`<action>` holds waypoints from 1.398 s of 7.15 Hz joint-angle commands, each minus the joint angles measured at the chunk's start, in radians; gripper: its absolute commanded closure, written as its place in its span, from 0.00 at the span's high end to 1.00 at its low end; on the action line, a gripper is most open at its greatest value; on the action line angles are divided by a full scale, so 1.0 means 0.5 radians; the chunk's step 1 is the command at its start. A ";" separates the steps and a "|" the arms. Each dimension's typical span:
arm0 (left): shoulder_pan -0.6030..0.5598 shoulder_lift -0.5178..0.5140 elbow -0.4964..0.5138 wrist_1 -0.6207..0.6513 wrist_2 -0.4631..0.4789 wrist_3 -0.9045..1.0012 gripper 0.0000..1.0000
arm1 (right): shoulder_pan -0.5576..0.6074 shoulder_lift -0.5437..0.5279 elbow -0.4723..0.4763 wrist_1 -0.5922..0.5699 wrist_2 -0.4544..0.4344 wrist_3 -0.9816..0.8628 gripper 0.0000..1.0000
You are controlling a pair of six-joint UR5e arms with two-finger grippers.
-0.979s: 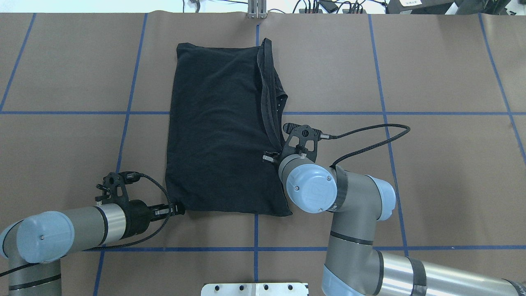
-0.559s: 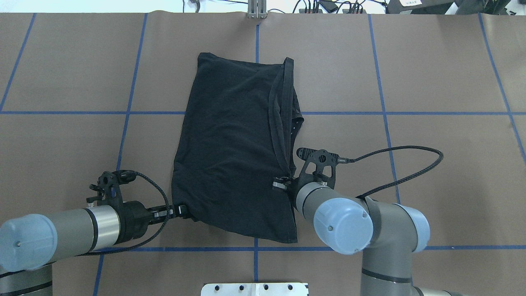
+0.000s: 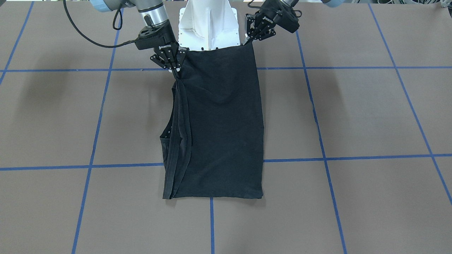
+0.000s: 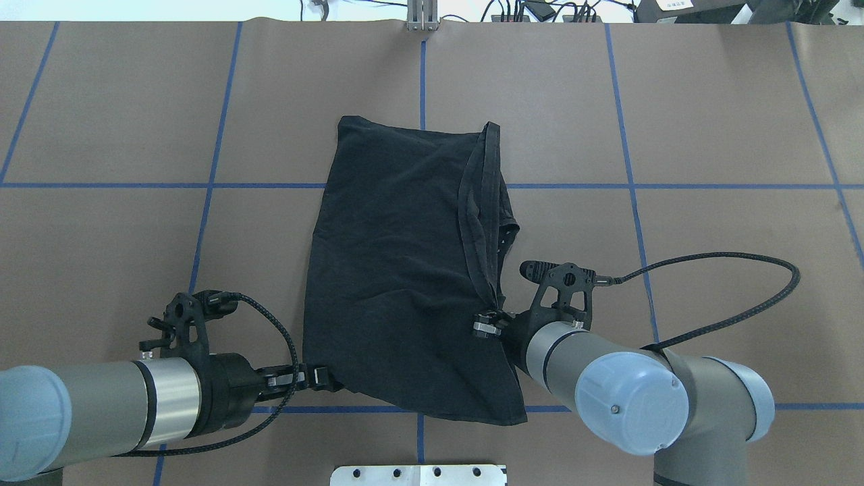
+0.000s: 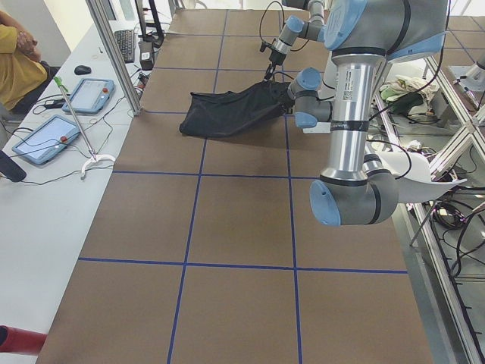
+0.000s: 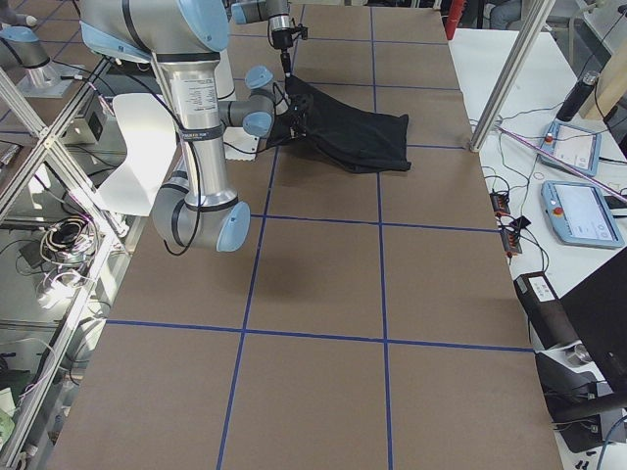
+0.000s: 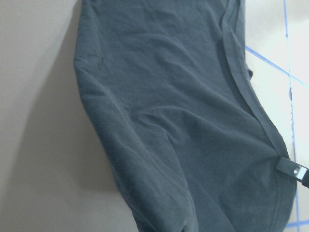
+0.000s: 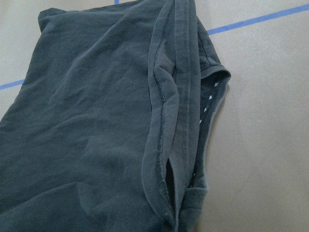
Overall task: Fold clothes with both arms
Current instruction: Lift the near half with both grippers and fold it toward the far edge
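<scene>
The black short-sleeved cotton T-shirt (image 4: 398,270) lay on the brown paper-covered table with blue tape lines (image 4: 709,121). It was folded into a narrow strip whose long axis ran straight away from the robot. Its far end rested flat on the table, and its near end hung raised between the two grippers.

The black two-finger left gripper (image 4: 322,379) was clenched on the near left corner. The black two-finger right gripper (image 4: 491,322) pinched the near right edge, where the tucked-in sleeve bunched into a ridge. The right one's pinch was partly buried in cloth, so that hold seemed firm rather than plainly seen.

The cloth thus stretched forward from both sets of jaws, with each arm nearest its own corner and the right hold a little farther up the table. Judging by this, the coming move would carry the near end forward over the far end, and the uneven holds might skew that fold. No bin or basket showed in any view.
</scene>
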 commanded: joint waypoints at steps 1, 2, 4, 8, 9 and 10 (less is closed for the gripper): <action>-0.108 -0.227 -0.022 0.302 -0.098 0.024 0.00 | 0.193 0.030 -0.005 -0.003 0.172 -0.086 0.00; -0.222 -0.262 -0.019 0.379 -0.187 0.054 0.00 | 0.261 0.036 -0.017 -0.003 0.185 -0.107 0.00; -0.440 -0.320 0.023 0.502 -0.228 0.284 0.00 | 0.344 0.210 -0.142 -0.082 0.173 -0.108 0.00; -0.804 -0.608 0.342 0.600 -0.304 0.526 0.00 | 0.473 0.410 -0.342 -0.209 0.163 -0.144 0.00; -0.915 -0.660 0.443 0.601 -0.323 0.582 0.00 | 0.494 0.432 -0.397 -0.206 0.163 -0.147 0.00; -0.986 -0.779 0.614 0.598 -0.323 0.640 0.00 | 0.507 0.496 -0.479 -0.206 0.163 -0.147 0.00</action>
